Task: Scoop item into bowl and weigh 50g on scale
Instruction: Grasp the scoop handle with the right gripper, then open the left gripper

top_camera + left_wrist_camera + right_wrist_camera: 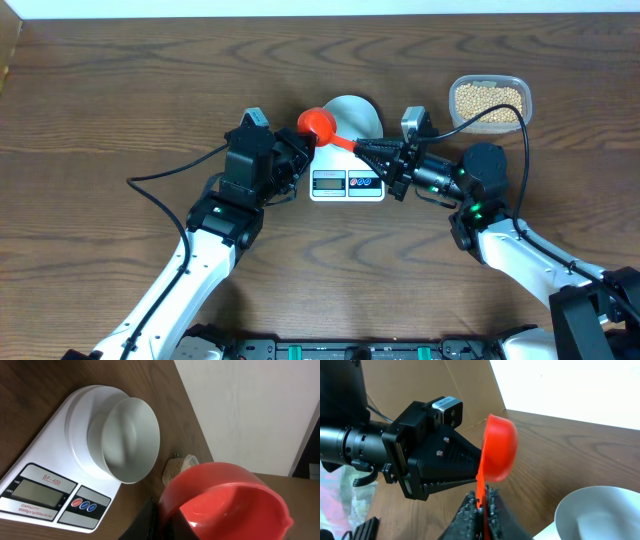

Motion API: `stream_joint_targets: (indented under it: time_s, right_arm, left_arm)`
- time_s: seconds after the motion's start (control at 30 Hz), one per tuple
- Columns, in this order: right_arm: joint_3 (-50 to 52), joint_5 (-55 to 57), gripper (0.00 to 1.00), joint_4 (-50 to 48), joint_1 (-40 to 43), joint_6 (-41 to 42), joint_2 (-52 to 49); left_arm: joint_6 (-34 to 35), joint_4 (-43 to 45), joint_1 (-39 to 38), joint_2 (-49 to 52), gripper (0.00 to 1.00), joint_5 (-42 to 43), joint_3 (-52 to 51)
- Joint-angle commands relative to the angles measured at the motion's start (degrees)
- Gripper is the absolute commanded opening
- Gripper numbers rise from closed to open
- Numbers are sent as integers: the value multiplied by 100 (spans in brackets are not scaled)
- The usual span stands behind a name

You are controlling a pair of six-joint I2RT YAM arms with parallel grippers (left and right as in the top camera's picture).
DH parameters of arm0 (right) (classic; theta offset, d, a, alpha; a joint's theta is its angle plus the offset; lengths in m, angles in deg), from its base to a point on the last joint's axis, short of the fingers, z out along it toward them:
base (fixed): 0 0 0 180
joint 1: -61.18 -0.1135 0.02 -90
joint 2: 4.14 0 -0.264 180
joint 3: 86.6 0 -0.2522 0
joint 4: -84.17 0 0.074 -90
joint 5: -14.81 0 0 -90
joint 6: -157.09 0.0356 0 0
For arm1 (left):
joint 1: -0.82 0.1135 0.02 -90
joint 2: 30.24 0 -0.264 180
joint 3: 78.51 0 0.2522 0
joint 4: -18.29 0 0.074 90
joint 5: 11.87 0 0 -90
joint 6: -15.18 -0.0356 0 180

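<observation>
The white scale (347, 184) lies mid-table with the empty pale bowl (352, 114) on its far part; both also show in the left wrist view, the scale (40, 467) and the bowl (127, 440). The beans (487, 98) fill a clear tub at the back right. A red scoop (318, 124) hangs empty just left of the bowl. My right gripper (372, 152) is shut on its handle (481, 491). My left gripper (300, 152) pinches the wall of the scoop's cup (225, 502).
The clear tub (522, 92) stands at the table's back right, and it shows to the right of the bowl (177, 466). A pale wall rises behind the table's far edge. Black cables trail from both arms across the wood.
</observation>
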Motion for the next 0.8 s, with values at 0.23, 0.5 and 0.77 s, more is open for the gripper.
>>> stream_joint_targets:
  time_s: [0.23,0.5,0.77]
  right_arm:
    - [-111,44,1,-13,-35,-24,-39]
    - [-111,44,7,9,-35,-24,-39]
    - [-111,37,5,9,-35,-22,-39]
  left_arm:
    - [-122,63,-13,17,7,46,101]
    - [-122,131,-13,17,7,48,101]
    - [-122,151,-15,17,7,48,101]
